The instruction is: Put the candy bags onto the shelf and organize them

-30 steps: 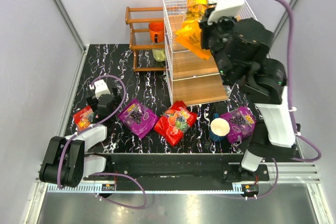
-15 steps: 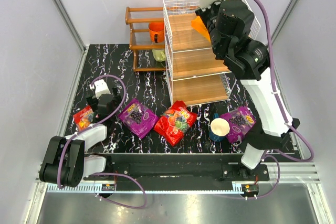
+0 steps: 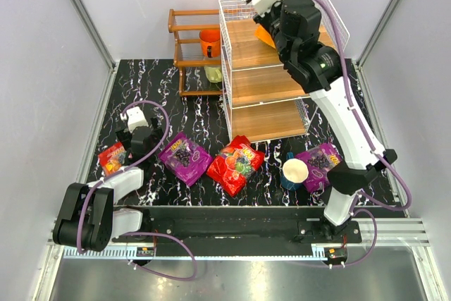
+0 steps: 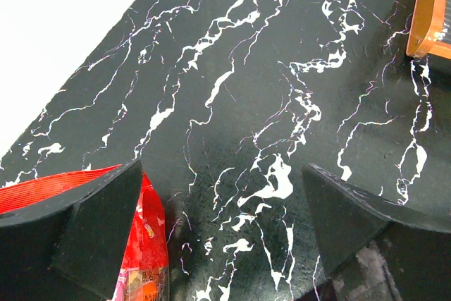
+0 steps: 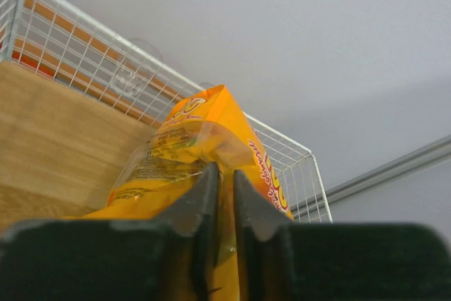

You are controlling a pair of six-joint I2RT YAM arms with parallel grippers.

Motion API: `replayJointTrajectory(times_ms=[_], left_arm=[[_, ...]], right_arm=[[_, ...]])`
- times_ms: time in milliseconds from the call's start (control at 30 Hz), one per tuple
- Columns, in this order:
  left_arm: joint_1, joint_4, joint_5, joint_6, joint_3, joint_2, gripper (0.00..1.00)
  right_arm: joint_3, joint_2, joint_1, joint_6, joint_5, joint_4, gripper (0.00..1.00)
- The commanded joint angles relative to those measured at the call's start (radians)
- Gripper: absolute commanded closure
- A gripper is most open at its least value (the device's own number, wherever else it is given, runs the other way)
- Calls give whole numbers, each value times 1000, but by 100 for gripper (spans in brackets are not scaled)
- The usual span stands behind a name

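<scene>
My right gripper [image 5: 224, 172] is shut on the orange-yellow candy bag [image 5: 211, 128], with the pouch pinched between its fingers over the top wooden board of the white wire shelf [image 3: 232, 47]. From above, only a corner of that bag [image 3: 265, 35] shows under the right arm. On the table lie a small red bag [image 3: 113, 157], a purple bag [image 3: 184, 156], a larger red bag [image 3: 236, 163] and another purple bag [image 3: 320, 162]. My left gripper [image 4: 222, 202] is open low over the table, and its left finger overlaps the small red bag [image 4: 144, 244].
A blue mug with a cream-white inside stands against the right purple bag. A dark brown wooden rack [image 3: 184, 40] left of the shelf holds an orange cup [image 3: 209, 40] and a green item [image 3: 213, 73]. Grey walls enclose the black marble table [image 3: 162, 96].
The right arm swung left and down, carrying the orange-yellow bag from high in front of the shelf onto its top tier. The left arm stayed still.
</scene>
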Motion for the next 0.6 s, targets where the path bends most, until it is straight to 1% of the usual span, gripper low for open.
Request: replayJointTrajectory(times_ms=[0,33,100,167,200,233,267,300,333,367,433,567], left_arm=[[-3,34,-2,5,41,9,1],[-3,34,0,5,40,9,1],[-3,34,3,8,43,12,1],[-3,32,6,8,43,12,1],[-1,32,5,8,44,14,1],[-3,32,8,9,44,12,1],[-4,31,6,9,43,15,1],[-3,32,8,9,44,14,1],[-3,31,8,9,46,15,1],[-3,29,9,11,47,17,1],[-3,29,9,11,47,17,1],[-3,29,11,12,47,17,1]], right_arm=[[-42,-50,-3,-9,-93,57,49],[-42,-56,-3,23,-147,19,39],[-64,-73,-4,61,-181,12,34],[-103,-124,-3,109,-173,82,32],[-175,-150,-3,123,-167,127,31],[-220,-209,-4,149,-161,230,30],[-320,-245,-4,164,-161,288,22],[-373,-281,-3,178,-158,344,20],[-421,-350,-3,208,-155,447,19],[-493,-383,-4,227,-150,486,16],[-525,-447,-3,288,-147,509,16],[-554,-518,-4,397,-157,437,14]])
